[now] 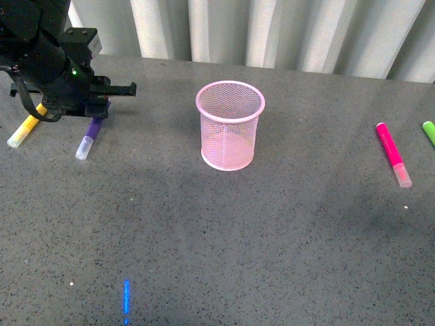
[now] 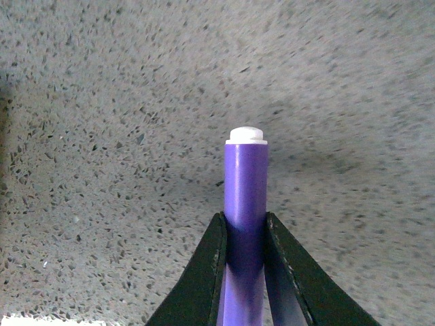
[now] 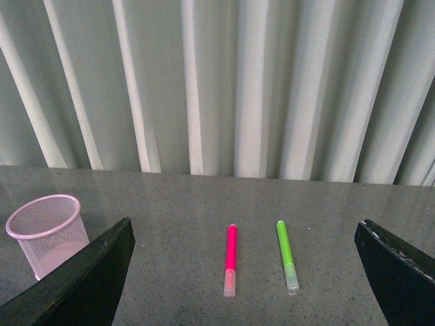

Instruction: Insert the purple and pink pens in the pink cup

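The purple pen (image 1: 89, 138) lies at the far left of the grey table, its clear cap pointing toward me. My left gripper (image 1: 100, 109) is shut on its barrel; in the left wrist view the purple pen (image 2: 245, 197) sits pinched between both black fingers (image 2: 204, 272), white end sticking out. The pink mesh cup (image 1: 230, 125) stands upright mid-table and looks to hold nothing. The pink pen (image 1: 393, 153) lies flat at the right. My right gripper (image 3: 245, 272) hangs open well above and short of the pink pen (image 3: 231, 259), out of the front view. The pink cup (image 3: 46, 231) shows there too.
A yellow marker (image 1: 26, 128) lies just left of the purple pen, partly under the left arm. A green marker (image 1: 429, 132) lies at the right edge, beside the pink pen; it shows as the green marker (image 3: 286, 254) in the right wrist view. Pleated white curtains back the table.
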